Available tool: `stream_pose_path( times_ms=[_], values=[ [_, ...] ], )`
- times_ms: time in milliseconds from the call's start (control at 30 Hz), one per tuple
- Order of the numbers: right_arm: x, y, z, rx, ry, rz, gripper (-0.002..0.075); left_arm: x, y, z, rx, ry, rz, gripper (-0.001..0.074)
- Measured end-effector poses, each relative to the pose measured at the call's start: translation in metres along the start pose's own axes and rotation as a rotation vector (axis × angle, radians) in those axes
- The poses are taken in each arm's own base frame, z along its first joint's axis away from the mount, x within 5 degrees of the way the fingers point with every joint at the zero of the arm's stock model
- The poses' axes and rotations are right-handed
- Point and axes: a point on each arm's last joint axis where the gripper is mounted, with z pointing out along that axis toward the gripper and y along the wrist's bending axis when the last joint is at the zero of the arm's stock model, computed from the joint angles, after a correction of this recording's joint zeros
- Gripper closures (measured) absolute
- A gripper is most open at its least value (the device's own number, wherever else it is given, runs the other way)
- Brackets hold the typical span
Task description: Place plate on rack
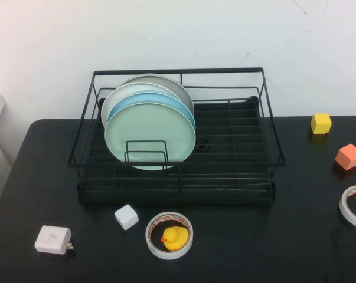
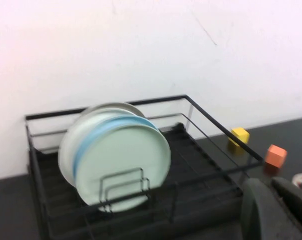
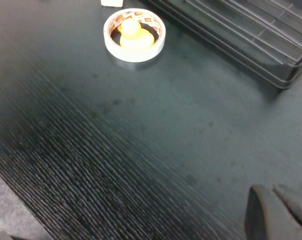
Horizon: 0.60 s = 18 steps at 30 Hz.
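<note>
On the black table (image 1: 272, 247), going left to right: a white charger (image 1: 52, 239) lies at about 8 o'clock; just to its right sits a small white cube (image 1: 126, 216); next comes a tape roll (image 1: 169, 235) with a yellow duck (image 1: 175, 237) standing inside its ring, at 6 o'clock. Behind these stands the rack (image 1: 237, 150), black wire with tall railed sides and a slatted base; in its left half four plates stand on edge, leaning back, packed close one behind another. The plate (image 1: 150, 135) is foremost, round, matte, pale mint-green with a shallow raised rim, its lower edge behind a small wire divider; a light blue plate (image 1: 166, 98) follows, then two grey-white ones. At 3 o'clock lie a yellow block (image 1: 321, 123) and an orange block (image 1: 348, 156); a second tape roll (image 1: 353, 206) lies at 3 o'clock, cut by the edge. The left gripper (image 2: 276, 210) hovers in front of the rack, holding nothing; the right gripper (image 3: 278, 212) hangs over bare table near the duck, empty; both are shut.
</note>
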Motion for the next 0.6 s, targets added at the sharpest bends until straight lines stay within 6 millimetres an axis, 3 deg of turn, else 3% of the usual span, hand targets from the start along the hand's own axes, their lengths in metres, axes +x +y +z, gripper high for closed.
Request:
stream_pose_path(
  times_ms=[300,600],
  values=[
    [0.0,0.0,0.0,-0.001,-0.001,0.002,0.0726,0.06,0.013,-0.022,-0.197,-0.142,-0.013,0.0736],
    [0.0,0.0,0.0,-0.003,-0.003,0.005,0.0726,0.127,0.028,0.0,-0.286,0.047,-0.193,0.0736]
  ],
)
